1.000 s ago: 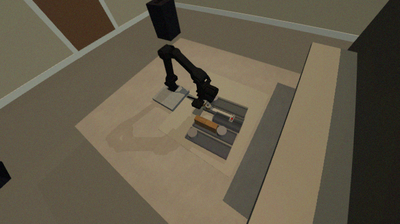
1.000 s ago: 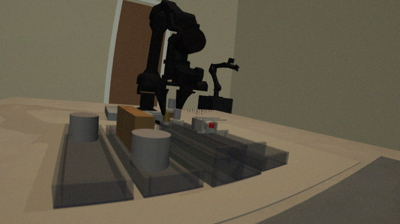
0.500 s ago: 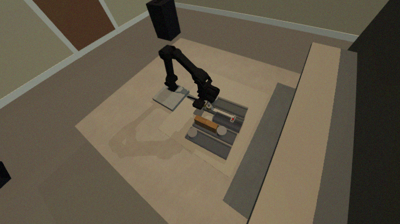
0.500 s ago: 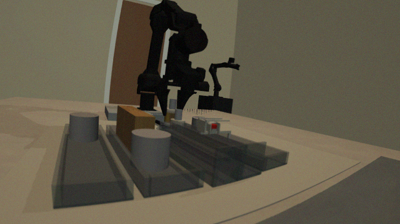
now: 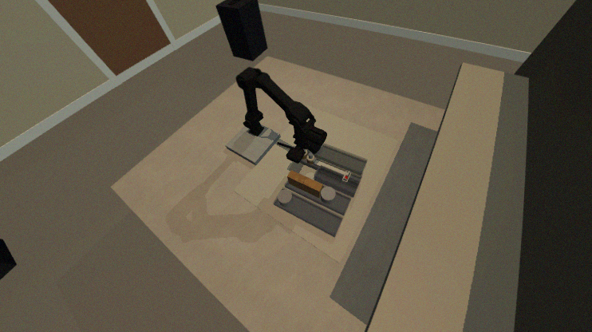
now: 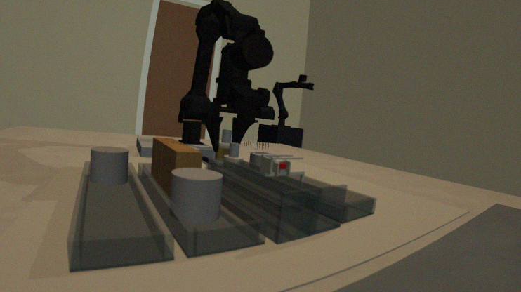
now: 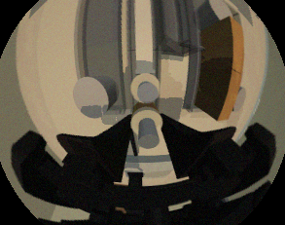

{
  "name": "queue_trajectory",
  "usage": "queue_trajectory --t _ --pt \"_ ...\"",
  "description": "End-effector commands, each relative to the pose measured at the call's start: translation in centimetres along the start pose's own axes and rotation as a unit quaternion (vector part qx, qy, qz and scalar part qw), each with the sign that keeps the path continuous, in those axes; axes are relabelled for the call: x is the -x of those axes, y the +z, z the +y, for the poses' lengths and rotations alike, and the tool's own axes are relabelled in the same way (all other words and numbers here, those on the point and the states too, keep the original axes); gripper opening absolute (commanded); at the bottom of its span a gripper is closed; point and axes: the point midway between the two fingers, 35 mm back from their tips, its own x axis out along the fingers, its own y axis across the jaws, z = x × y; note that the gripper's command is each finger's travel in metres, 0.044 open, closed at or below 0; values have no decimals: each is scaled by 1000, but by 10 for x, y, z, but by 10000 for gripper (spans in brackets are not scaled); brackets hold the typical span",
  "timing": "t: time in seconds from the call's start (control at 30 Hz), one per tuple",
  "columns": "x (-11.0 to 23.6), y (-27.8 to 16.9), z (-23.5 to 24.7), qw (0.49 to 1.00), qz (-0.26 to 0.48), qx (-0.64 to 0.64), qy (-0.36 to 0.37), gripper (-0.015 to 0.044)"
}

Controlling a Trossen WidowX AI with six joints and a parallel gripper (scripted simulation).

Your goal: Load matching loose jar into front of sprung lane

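My gripper [image 5: 305, 153] [image 6: 226, 144] [image 7: 145, 116] is shut on a small jar [image 7: 147, 131] with a grey lid and an amber body. It holds the jar low at the front end of the sprung lane [image 5: 349, 163] [image 6: 330, 196]. A matching jar [image 7: 147, 87] [image 5: 310, 156] stands just ahead of it in the same lane. I cannot tell whether the two touch. Behind that jar is the white pusher plate [image 5: 345, 175] [image 6: 282, 166] with a red mark. The arm hides the held jar in the top view.
A brown box [image 5: 304, 183] [image 6: 173, 160] [image 7: 221, 68] and two big grey cylinders [image 5: 284, 197] [image 6: 109, 166] [image 5: 328, 194] [image 6: 196, 196] stand in the neighbouring lanes. Another grey cylinder [image 7: 90, 93] stands left of the sprung lane in the wrist view. A black box [image 5: 242, 27] [image 6: 280, 134] stands behind the arm's base.
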Motion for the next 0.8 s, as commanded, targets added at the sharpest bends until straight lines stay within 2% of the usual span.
queue_trajectory --t 0.0,0.77 --pt "0 7 0 1000 -7 -1 -1 0" --pt "1 18 0 1000 -7 -1 -1 0"
